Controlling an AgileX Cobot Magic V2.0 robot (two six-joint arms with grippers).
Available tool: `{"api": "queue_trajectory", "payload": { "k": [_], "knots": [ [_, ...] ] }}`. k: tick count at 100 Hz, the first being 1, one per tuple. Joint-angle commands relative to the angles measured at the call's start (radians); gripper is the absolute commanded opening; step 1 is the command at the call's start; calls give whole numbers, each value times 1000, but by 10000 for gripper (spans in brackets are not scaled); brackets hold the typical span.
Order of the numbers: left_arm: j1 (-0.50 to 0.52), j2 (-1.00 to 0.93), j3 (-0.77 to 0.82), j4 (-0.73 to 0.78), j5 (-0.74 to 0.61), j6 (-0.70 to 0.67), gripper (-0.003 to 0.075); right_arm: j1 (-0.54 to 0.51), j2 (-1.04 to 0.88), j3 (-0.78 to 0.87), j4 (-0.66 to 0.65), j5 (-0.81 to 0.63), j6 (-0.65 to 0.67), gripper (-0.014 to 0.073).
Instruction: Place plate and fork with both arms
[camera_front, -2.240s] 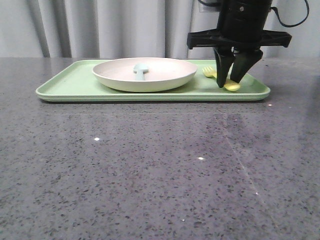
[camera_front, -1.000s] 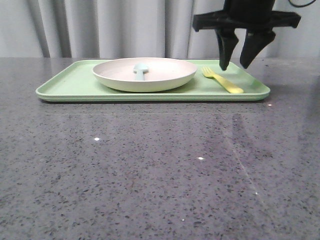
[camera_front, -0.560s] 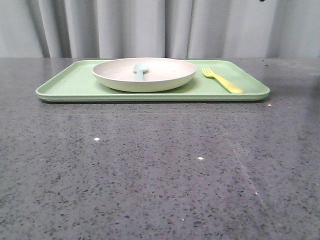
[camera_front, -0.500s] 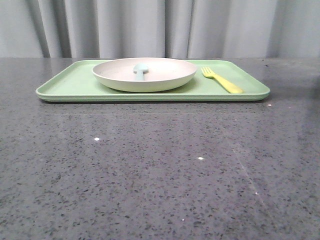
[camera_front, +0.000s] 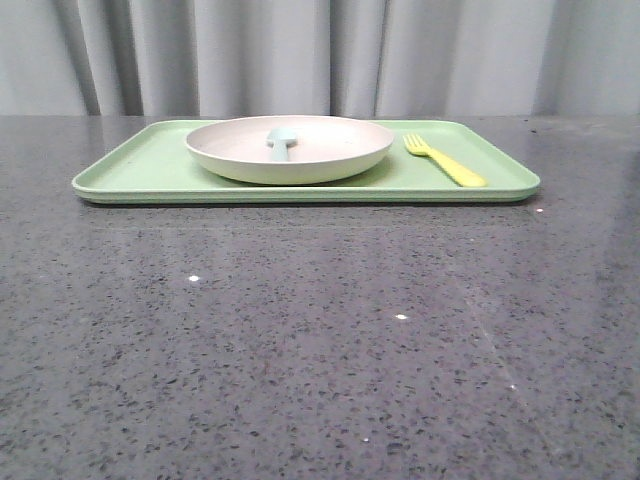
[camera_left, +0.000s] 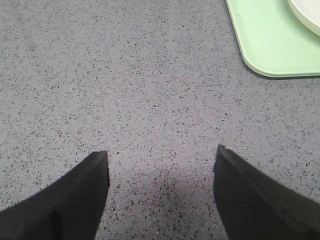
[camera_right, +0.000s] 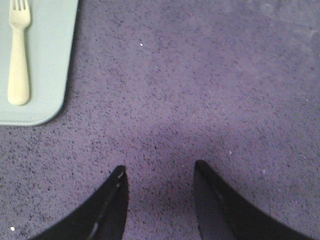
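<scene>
Resting on green tray (camera_front: 140, 170): plate (camera_front: 300, 150), fork (camera_front: 445, 162). Left gripper (camera_left: 160, 165) and right gripper (camera_right: 159, 175) spread, empty, over bare table (camera_front: 300, 330). Placement looks done; next likely idle.

— How does the left gripper (camera_left: 159, 156) stand?
— Its two dark fingers (camera_left: 80, 197) are spread wide, nothing between the tips, nothing touching either pad.
— And the right gripper (camera_right: 159, 169)?
— Parted as well, a narrower gap, fingers (camera_right: 105, 205) empty.
— Any arm seen from the front?
— None; both sit outside that view.
</scene>
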Motion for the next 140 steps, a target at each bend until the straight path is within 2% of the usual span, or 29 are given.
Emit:
{"api": "queue_trajectory", "payload": {
  "k": [1,52,99,109,118,131,140],
  "knots": [
    [3,-1,-25,-9,-69,-10,438,-16,-101,35,-32,-62,-1,332],
    [3,-1,-25,-11,-69,-10,438,-16,-517,362,-34,-68,-1,332],
    [3,-1,-25,-11,-69,-10,438,-16,-562,389,-34,-62,-1,323],
    [3,-1,-25,-11,-69,-10,438,-16,-562,389,-34,-62,-1,242],
    [3,-1,-25,-11,-67,-10,400,-16,-562,389,-34,-62,-1,97],
    [3,-1,-25,-11,-67,-10,250,-16,-562,389,-34,-62,-1,-128],
    [3,-1,-25,-11,-67,-10,123,-16,-562,389,-34,-64,-1,-120]
  ]
}}
